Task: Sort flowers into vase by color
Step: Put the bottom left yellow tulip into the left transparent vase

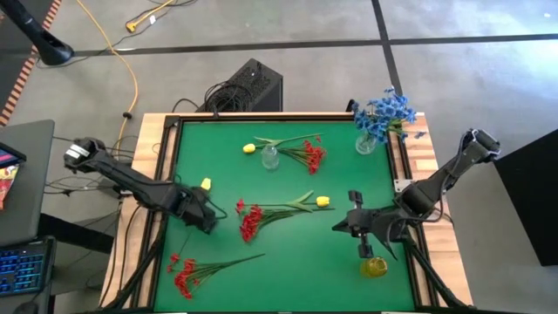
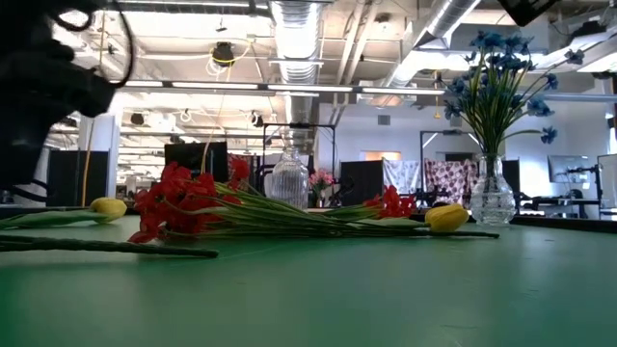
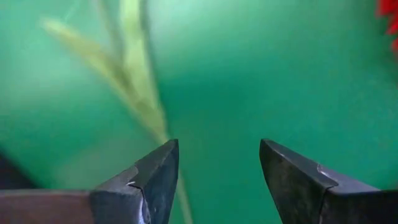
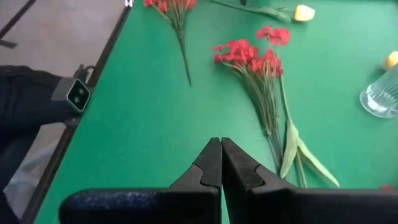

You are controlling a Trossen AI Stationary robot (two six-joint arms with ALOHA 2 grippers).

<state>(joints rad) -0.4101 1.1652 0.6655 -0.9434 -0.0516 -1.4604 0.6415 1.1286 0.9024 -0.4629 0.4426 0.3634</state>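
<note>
1. Right up against the left wrist lens, your left gripper (image 3: pixel 217 180) has its two dark fingers parted about halfway, with nothing between them. This view shows the blurry green stem (image 3: pixel 140 87) crossing the mat just beyond the fingertips; I can't tell if it touches them.
2. From above you get what that close-up hides: the left gripper (image 1: pixel 207 223) sits low at the left side of the green mat (image 1: pixel 288 262), next to a yellow bud (image 1: pixel 206 184).
3. Your right gripper (image 4: pixel 221 163) is pinched fully shut and empty, which the right wrist view shows plainly. Overhead it's just a dark shape (image 1: pixel 343 226) right of center.
4. Only the top view lays out the sorting: blue flowers (image 1: pixel 384 112) standing in a clear vase (image 1: pixel 366 142) at the far right corner, an empty clear vase (image 1: pixel 270 158) mid-back with a red sprig (image 1: pixel 309 153) and yellow bud (image 1: pixel 249 148) beside it, and a yellow glass vase (image 1: pixel 375 266) near the right gripper.
5. Loose red clusters lie mid-mat (image 1: pixel 248 218) and near the front left corner (image 1: pixel 185 274), plus another yellow bud (image 1: pixel 323 201).
6. At table height you see the blue bouquet (image 2: pixel 501 67) upright in its vase, and the red blooms (image 2: pixel 178 202) lying flat, which the overhead shows too.
</note>
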